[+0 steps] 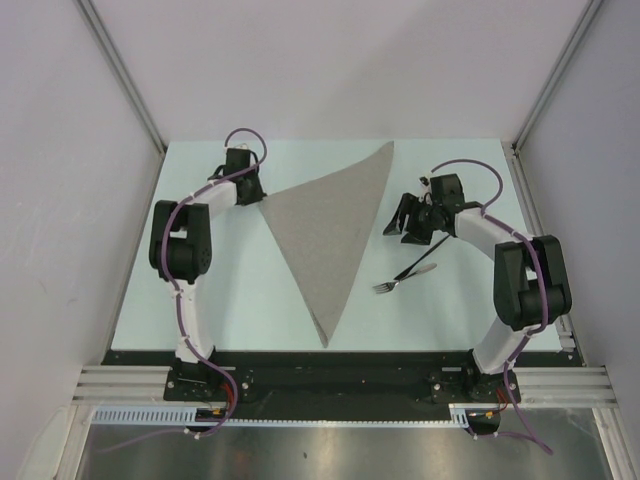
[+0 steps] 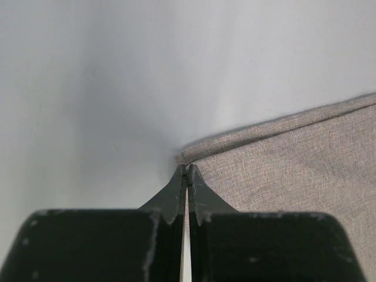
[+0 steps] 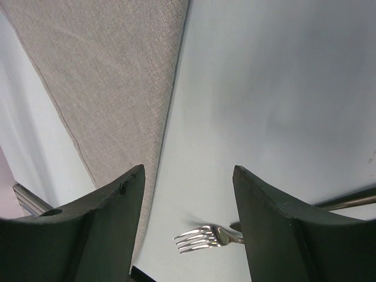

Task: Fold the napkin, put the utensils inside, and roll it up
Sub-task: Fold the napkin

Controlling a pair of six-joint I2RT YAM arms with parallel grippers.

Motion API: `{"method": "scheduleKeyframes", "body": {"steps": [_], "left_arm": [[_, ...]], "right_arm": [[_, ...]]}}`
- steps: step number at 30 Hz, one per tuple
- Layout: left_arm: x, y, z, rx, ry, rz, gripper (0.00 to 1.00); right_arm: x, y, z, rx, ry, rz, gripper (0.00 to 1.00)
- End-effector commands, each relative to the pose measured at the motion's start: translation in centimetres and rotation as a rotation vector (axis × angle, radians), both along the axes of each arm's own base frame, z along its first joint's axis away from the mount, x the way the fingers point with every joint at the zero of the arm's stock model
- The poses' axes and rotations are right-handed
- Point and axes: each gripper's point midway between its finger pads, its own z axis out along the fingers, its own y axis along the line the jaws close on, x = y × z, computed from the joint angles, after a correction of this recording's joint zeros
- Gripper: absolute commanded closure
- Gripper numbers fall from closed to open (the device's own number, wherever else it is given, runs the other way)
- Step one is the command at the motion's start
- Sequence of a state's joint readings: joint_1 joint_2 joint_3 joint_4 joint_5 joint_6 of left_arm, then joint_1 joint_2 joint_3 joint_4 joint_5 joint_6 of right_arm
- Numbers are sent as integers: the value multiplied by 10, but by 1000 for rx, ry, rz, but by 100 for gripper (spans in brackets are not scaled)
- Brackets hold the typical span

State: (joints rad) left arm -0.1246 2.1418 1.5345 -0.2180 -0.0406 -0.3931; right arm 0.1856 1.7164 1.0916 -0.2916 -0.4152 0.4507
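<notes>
Left wrist view, napkin point(image 2: 294, 170) corner nipped by left gripper point(image 2: 187, 170), fingers closed, arm stretched low, right gripper point(image 3: 188, 169) wide apart, empty, beside napkin.

Left pincer point(image 2: 187, 170) pressed closed, arm extended forward; right pincer point(image 3: 188, 170) spread wide, angled downward.

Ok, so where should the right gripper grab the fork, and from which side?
Probably the handle end of the fork, from straight above, jaws across its narrow width. It lies flat on the table, tines toward the napkin, and the dark utensil seems to meet it near the neck, so the handle end looks freest. The right gripper is open.
</notes>
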Motion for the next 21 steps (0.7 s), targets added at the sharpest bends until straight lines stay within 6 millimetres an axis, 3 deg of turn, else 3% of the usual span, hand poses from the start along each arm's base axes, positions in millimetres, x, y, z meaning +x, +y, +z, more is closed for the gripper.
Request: {"method": "scheduleKeyframes", "body": {"steps": [1, 8, 12, 15, 16, 18, 19, 21], "left_arm": [[9, 5, 20, -23, -58, 25, 100], [9, 7, 18, -34, -54, 34, 100], [11, 3, 18, -41, -53, 9, 100], [9, -2, 27, -60, -61, -16, 71], [9, -4, 33, -68, -69, -24, 49], [8, -7, 48, -78, -91, -29, 31], [7, -7, 64, -79, -117, -29, 19], [7, -11, 89, -78, -159, -41, 7]], "right_arm": [[-3, -6, 9, -12, -23, -8, 33], [-3, -13, 10, -29, -12, -37, 34], [-10, -36, 9, -93, 29, -108, 35], [-24, -53, 7, -141, 60, -166, 34], [-27, -57, 7, -153, 66, -180, 34], [-37, -63, 6, -176, 80, -209, 34], [-44, -67, -1, -186, 99, -220, 34], [-50, -70, -5, -190, 110, -241, 34]]}}
